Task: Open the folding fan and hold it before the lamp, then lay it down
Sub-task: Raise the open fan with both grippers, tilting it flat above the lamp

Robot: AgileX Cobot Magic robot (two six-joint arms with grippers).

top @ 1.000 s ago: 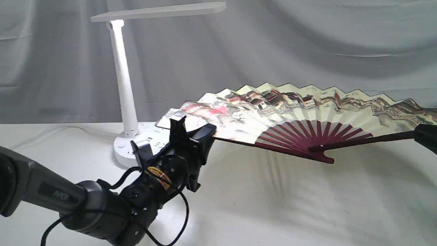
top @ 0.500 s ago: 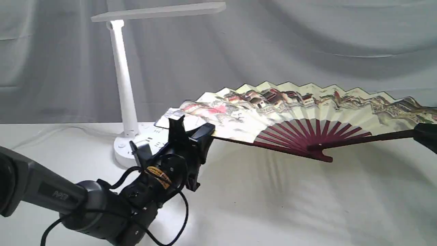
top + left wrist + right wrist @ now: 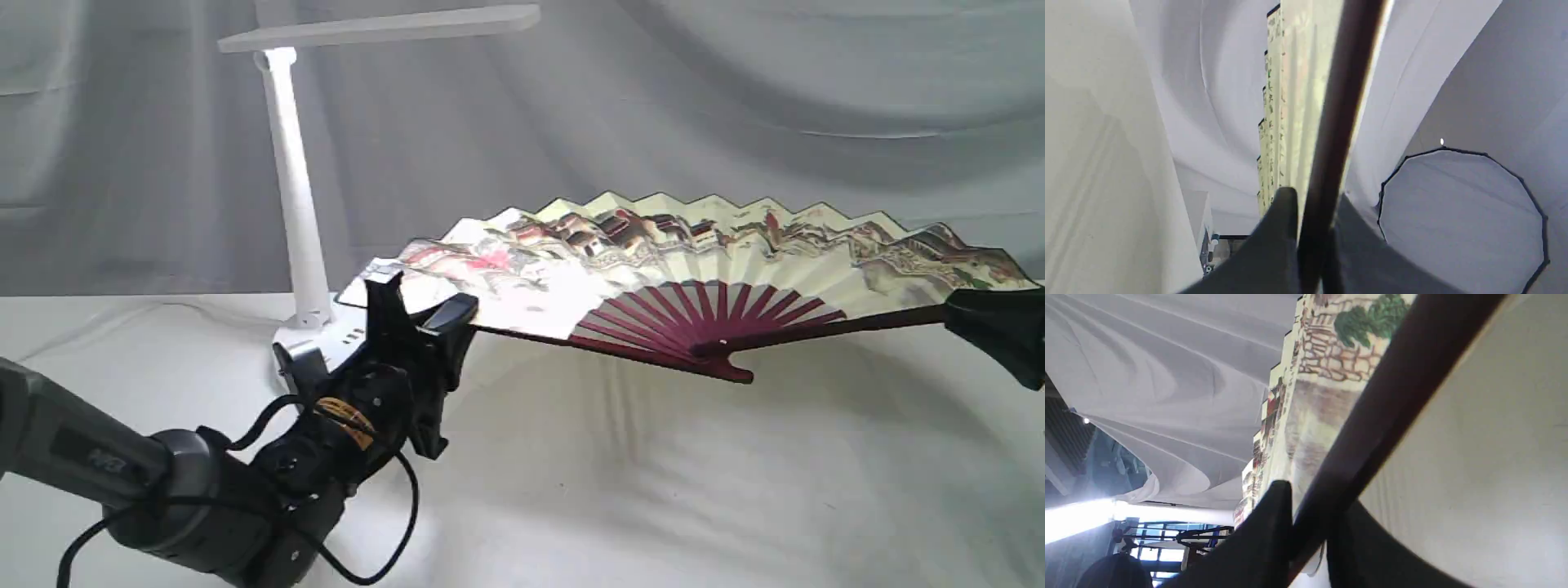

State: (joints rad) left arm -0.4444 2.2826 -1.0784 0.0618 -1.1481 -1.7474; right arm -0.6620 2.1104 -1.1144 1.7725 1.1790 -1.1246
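Fan (image 3: 702,261): spread open, aloft between both grippers. Left gripper (image 3: 424,314) is clamped on one guard and right gripper (image 3: 959,314) on the other (lamp (image 3: 295,204) near the left end).

Nothing legible here tbh. Pale lettering on the left arm (image 3: 90,461) is just blur, yellow sticker (image 3: 343,412) behind the left gripper (image 3: 421,300) is too tiny.
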